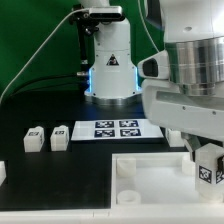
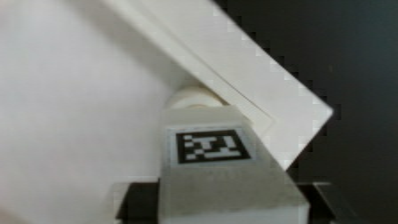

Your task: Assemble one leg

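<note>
My gripper (image 1: 204, 163) is shut on a leg (image 1: 211, 172), a small white block with a black-and-white tag. I hold it above the right side of the large white square tray-like part (image 1: 150, 190). In the wrist view the held leg (image 2: 217, 150) points at a corner of that part (image 2: 107, 110). A round socket (image 2: 196, 100) lies just beyond the leg's tip. The dark fingers (image 2: 146, 203) press both sides of the leg. Two more legs (image 1: 35, 138) (image 1: 60, 136) lie on the black table at the exterior view's left.
The marker board (image 1: 110, 130) lies in front of the robot base (image 1: 108, 65). Another small white piece (image 1: 3, 172) shows at the exterior view's left edge. A green backdrop stands behind the table.
</note>
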Robot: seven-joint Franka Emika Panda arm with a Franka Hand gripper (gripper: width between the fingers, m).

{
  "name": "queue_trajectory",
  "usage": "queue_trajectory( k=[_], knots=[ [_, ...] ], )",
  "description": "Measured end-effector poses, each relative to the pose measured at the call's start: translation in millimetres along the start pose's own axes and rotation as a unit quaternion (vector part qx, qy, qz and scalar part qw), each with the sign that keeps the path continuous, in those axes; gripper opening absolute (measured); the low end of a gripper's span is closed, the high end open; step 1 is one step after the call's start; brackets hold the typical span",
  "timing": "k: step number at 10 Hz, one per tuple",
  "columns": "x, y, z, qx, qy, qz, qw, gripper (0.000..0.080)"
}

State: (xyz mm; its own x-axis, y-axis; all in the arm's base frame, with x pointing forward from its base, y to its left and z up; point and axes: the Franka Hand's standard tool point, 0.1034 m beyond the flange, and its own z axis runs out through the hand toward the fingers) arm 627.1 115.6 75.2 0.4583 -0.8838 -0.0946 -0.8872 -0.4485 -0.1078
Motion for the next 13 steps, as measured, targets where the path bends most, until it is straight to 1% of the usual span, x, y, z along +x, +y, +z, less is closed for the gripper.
queue_trajectory(
  k=[1,2,3,4,5,6,7,8,9,10,11,12,13],
  knots=[
    [-7.0,-1.3,2.3,0.006,-0.009,0.123,0.992,0.0300],
    [-8.3,-2.8,2.8,0.015,-0.017,0.181,0.983,0.0300],
    [-7.3,-2.7,2.9,0.020,-0.019,0.204,0.979,0.0300],
    [-8.6,-3.1,3.0,0.020,-0.020,0.225,0.974,0.0300],
    [-8.7,-3.1,3.0,0.020,-0.020,0.219,0.975,0.0300],
    [-8.8,-3.0,3.3,0.020,-0.020,0.213,0.977,0.0341],
    [-8.2,-2.8,3.3,0.021,-0.019,0.178,0.984,0.0530],
    [-4.0,-1.1,2.4,0.020,-0.017,0.101,0.995,0.0530],
    [-0.7,-2.1,-1.7,0.019,-0.017,0.030,0.999,0.0627],
    [-4.8,-4.3,-5.4,0.015,-0.007,-0.047,0.999,0.0627],
    [-5.8,-4.4,-4.2,0.014,-0.006,-0.110,0.994,0.0646],
    [-3.3,-3.2,-3.7,0.014,-0.005,-0.163,0.986,0.0649],
    [-3.2,-2.9,-3.7,0.008,0.002,-0.231,0.973,0.0649]
  ],
)
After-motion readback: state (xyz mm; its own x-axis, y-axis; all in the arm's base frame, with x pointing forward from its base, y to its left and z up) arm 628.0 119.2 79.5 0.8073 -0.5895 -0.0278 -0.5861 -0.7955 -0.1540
